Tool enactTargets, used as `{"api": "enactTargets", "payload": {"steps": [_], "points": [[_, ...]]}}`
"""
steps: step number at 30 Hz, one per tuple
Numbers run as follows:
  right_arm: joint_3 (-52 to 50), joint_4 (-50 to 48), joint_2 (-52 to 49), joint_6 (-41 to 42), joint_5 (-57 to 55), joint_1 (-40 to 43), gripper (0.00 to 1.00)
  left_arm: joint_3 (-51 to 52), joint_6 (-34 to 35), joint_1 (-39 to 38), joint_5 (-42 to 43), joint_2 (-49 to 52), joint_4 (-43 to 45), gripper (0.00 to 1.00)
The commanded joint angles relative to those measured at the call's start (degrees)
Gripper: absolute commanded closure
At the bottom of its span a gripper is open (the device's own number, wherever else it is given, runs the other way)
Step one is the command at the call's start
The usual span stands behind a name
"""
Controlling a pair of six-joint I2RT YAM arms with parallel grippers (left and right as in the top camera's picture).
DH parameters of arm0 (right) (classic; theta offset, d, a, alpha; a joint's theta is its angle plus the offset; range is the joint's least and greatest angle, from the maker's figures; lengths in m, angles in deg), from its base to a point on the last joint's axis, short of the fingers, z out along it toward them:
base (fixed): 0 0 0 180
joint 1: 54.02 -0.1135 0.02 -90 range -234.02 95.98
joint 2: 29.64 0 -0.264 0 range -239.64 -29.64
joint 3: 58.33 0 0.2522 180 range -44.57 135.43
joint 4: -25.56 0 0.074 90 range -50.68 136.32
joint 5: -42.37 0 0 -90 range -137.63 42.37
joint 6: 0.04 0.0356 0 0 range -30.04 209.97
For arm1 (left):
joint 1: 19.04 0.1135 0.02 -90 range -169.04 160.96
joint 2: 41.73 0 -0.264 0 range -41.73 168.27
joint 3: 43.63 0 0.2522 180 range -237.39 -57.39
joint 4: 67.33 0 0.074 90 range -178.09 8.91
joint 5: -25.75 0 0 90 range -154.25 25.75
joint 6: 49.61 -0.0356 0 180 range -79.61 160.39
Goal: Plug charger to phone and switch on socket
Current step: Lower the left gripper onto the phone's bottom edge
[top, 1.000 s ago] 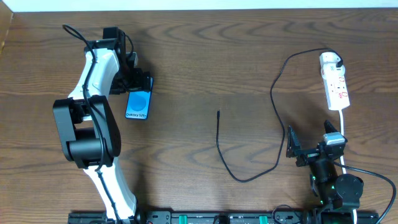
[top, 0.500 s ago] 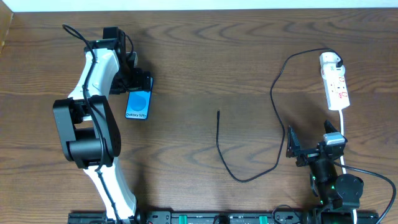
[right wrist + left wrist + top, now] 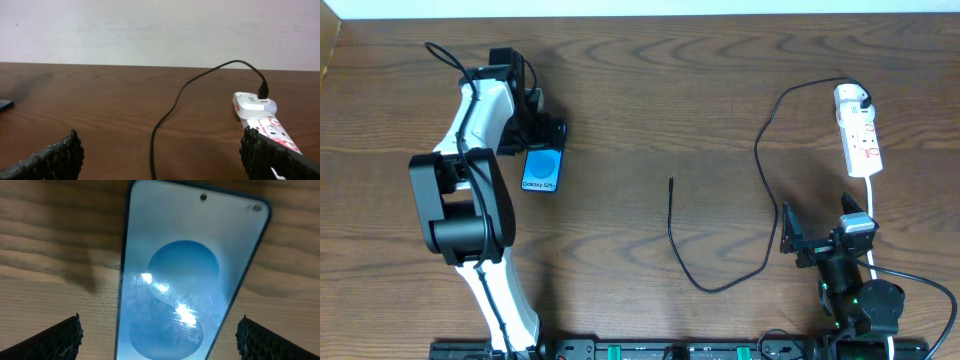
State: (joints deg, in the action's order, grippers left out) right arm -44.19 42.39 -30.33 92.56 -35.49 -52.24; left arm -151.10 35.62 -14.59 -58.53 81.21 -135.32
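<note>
The phone [image 3: 542, 170] lies flat on the table at the left, blue screen up. In the left wrist view the phone [image 3: 185, 270] fills the middle. My left gripper [image 3: 541, 138] is open just above its far end, and its fingers [image 3: 55, 340] stand either side of it without touching. The charger cable [image 3: 760, 170] runs from the white adapter [image 3: 851, 96] in a long loop, and its plug tip [image 3: 671, 181] lies free at mid-table. The socket strip [image 3: 863, 140] lies at the far right. My right gripper [image 3: 790, 240] is open and empty, near the front right.
In the right wrist view the open right gripper [image 3: 161, 134] faces the cable [image 3: 165, 120], the adapter [image 3: 252, 102] and the strip [image 3: 272, 131]. The strip's white cord [image 3: 872, 215] runs down past the right arm. The table's back edge meets a white wall [image 3: 160, 30].
My left arm has shifted slightly over the phone. The phone, the cable and the right arm have not moved.
</note>
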Motion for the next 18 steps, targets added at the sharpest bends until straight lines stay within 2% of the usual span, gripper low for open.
{"api": "enactTargets", "payload": {"steps": [1,18], "points": [[-0.1,0.3,0.4,0.1,-0.2,-0.7,0.01,0.9,-0.6,-0.3,0.3,1.2,-0.2,0.02],[-0.1,0.3,0.4,0.1,-0.2,-0.7,0.01,4.3,-0.8,-1.5,-0.2,1.2,3.8,0.02]]}}
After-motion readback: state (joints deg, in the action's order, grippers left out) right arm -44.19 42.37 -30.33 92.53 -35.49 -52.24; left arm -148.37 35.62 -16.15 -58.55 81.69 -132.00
